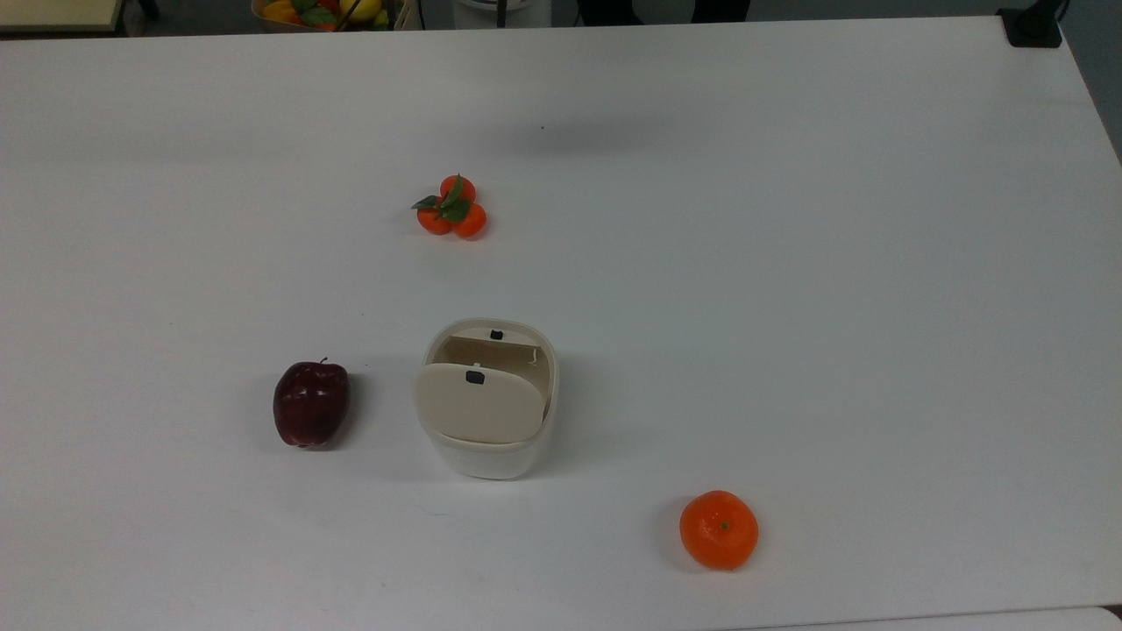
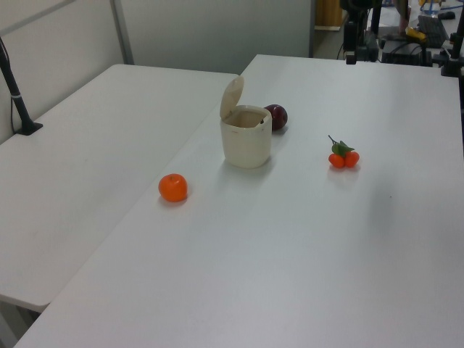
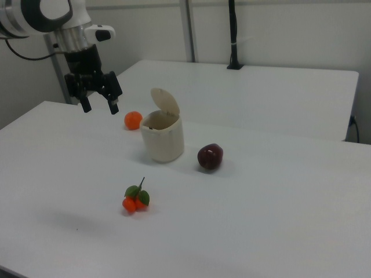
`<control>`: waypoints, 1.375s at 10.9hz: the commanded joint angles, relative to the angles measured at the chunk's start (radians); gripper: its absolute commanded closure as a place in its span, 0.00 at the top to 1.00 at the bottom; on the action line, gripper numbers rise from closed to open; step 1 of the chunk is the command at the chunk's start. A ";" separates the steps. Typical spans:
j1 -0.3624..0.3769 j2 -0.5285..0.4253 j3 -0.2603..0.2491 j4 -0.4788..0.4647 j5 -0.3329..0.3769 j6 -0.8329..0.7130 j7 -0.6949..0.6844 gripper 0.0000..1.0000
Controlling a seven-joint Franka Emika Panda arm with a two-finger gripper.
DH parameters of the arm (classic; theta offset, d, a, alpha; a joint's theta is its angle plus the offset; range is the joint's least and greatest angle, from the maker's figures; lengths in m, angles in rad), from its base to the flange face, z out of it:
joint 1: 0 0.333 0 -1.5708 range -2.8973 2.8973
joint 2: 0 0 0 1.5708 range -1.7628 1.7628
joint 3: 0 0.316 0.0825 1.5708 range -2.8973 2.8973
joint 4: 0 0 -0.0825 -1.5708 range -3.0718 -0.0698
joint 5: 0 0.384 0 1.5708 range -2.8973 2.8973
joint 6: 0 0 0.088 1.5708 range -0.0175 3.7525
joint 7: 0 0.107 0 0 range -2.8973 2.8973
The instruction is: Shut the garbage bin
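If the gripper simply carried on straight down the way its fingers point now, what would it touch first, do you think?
Most likely bare table. In the right view the gripper hangs open with fingers pointing down, to the right view's left of the garbage bin and apart from it. Depth is uncertain, so the orange behind may lie closer than it looks.

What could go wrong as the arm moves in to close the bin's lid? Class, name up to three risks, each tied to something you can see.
1. The lid stands upright on the garbage bin, which looks light: a sideways push might tip or slide the bin rather than fold the lid.
2. The apple sits close beside the bin, so a sliding bin could knock it rolling.
3. The open gripper hangs in the air to the right view's left of the bin, and could catch the rim coming in low.
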 commanded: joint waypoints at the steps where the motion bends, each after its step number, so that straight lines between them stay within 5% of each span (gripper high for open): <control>1: 0.007 -0.029 -0.004 -0.026 -0.012 -0.014 -0.002 1.00; 9: 0.005 -0.028 -0.006 -0.026 -0.004 -0.006 -0.004 0.96; 10: 0.005 -0.028 -0.006 -0.026 -0.004 -0.005 -0.004 0.86; 13: 0.005 -0.026 -0.006 -0.027 0.003 0.000 -0.004 0.14; 15: 0.005 -0.025 -0.006 -0.027 0.006 0.000 -0.004 0.00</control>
